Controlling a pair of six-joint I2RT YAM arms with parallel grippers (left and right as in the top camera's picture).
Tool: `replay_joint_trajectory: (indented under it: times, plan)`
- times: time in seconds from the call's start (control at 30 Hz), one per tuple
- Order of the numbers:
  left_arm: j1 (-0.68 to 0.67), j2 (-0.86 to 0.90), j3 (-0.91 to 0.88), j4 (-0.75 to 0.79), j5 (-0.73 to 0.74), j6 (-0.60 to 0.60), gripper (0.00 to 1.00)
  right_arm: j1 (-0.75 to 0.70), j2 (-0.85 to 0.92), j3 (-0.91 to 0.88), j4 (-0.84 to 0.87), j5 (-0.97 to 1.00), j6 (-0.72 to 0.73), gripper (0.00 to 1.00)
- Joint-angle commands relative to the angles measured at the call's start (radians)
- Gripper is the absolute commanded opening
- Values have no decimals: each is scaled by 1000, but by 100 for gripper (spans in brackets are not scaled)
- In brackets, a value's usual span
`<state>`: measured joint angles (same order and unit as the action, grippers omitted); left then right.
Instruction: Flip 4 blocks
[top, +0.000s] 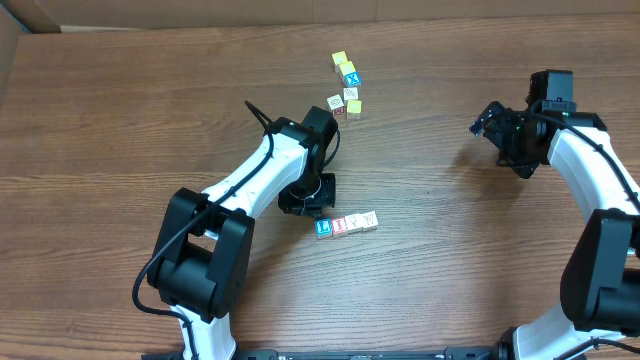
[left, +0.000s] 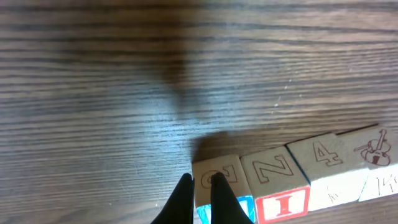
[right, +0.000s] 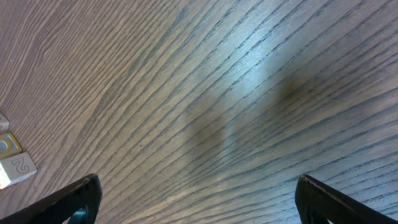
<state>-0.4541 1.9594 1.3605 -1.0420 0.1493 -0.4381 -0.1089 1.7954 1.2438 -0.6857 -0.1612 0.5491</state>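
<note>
Four blocks (top: 346, 224) lie in a tight row just right of my left gripper (top: 312, 203). In the left wrist view the leftmost block (left: 229, 175) shows a blue side face. The one beside it (left: 275, 171) has a red face with an I, and two cream ones (left: 323, 157) (left: 377, 149) follow. My left gripper (left: 200, 186) is shut, its dark fingertips (left: 219, 193) resting at the top left edge of the blue-faced block and holding nothing. My right gripper (top: 488, 121) hangs open over bare wood far to the right, its fingers (right: 84, 198) wide apart.
A cluster of several small cubes (top: 346, 86), some yellow-topped, sits at the back centre of the wooden table (top: 120, 120). Three of them (right: 13, 163) show at the left edge of the right wrist view. The left arm (top: 250, 180) reaches across the table's middle.
</note>
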Motion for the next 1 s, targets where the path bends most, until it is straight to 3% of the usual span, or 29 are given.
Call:
replay_joint_trajectory:
  times: [0.0,0.7,0.97]
  plan:
    - [-7,0,-8,0,-19,11,4,2,2,18,3,-5,-3,100]
    - [-28,0,-17,5,-31,11,4,2,2,18,3,-5,-4,100]
    - [49,0,69,-31,-74,11,4,2,2,18,3,-5,-4,100]
